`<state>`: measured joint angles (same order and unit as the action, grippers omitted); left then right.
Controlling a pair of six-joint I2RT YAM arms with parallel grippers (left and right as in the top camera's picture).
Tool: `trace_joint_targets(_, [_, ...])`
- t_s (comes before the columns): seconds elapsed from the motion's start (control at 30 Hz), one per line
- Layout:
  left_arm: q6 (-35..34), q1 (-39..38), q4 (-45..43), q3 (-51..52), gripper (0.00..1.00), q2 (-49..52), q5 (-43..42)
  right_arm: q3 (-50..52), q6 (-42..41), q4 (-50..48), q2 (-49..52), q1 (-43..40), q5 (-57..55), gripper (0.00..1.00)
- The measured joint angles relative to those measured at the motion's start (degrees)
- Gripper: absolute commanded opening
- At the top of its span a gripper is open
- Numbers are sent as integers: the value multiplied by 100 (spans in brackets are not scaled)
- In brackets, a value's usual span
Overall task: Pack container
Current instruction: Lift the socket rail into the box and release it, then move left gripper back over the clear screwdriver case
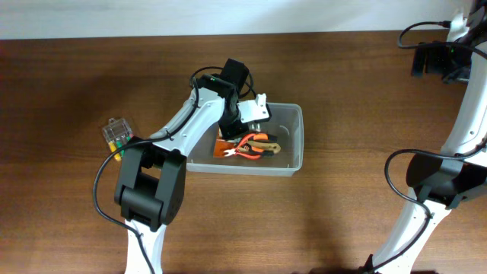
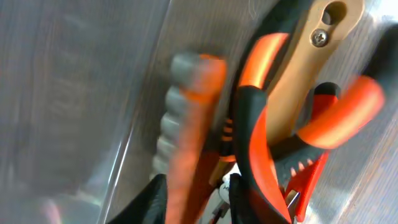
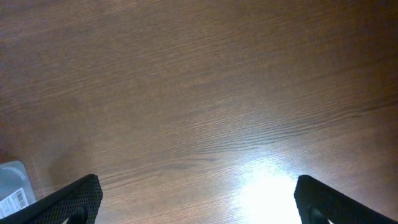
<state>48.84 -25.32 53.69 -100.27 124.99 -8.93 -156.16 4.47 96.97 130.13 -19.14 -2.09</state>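
Observation:
The container (image 1: 297, 138), a clear rectangular tub, sits mid-table and holds orange and black hand tools (image 1: 255, 146). My left gripper (image 1: 242, 131) reaches down into its left half. In the left wrist view the left gripper (image 2: 200, 208) has its black fingers slightly parted on either side of a blurred orange handle (image 2: 193, 124), with a gap showing on the right side. Beside the handle lie black-and-orange pliers with a tan body (image 2: 305, 56) and an orange clamp (image 2: 339, 115). The tub's clear wall (image 2: 93, 93) runs along the left. My right gripper (image 3: 199, 199) hangs wide open over bare wood.
A small clear case of coloured screwdrivers (image 1: 116, 135) lies left of the tub, near the left arm's elbow. The right arm stands at the far right with its gripper (image 1: 437, 59) at the back corner. A pale labelled item (image 3: 12, 186) shows at the right wrist view's lower left.

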Motion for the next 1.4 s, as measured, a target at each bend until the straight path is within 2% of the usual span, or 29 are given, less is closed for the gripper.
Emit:
trace_joint_targets(0.27, [-116, 0, 55, -72, 45, 4, 160, 0, 2, 0, 0, 0, 0, 99])
trace_joint_targets(0.47, [-485, 0, 525, -962, 61, 2, 304, 0, 2, 0, 0, 0, 0, 99])
trace_joint_targets(0.73, [-1847, 188, 1261, -2420, 61, -407, 691, 0, 2, 0, 0, 0, 0, 99])
trace_joint_targets(0.9, [-3154, 833, 1602, -2693, 61, -804, 1182, 0, 2, 0, 0, 0, 2, 99])
trace_joint_targets(0.97, [-3556, 1174, 1777, -2693, 69, -833, 1272, 0, 4, 0, 0, 0, 0, 99])
trace_joint_targets(1.07, [-4022, 1722, 1956, -2691, 70, -822, 1342, 0, 2, 0, 0, 0, 0, 99])
trace_joint_targets(1.27, [-4465, 2761, 2052, -2693, 72, -822, 1281, 0, 2, 2, 0, 0, 2, 99])
trace_joint_targets(1.4, [-4638, 3150, 2050, -2691, 73, -820, 1078, 0, 0, 2, 0, 0, 2, 99])
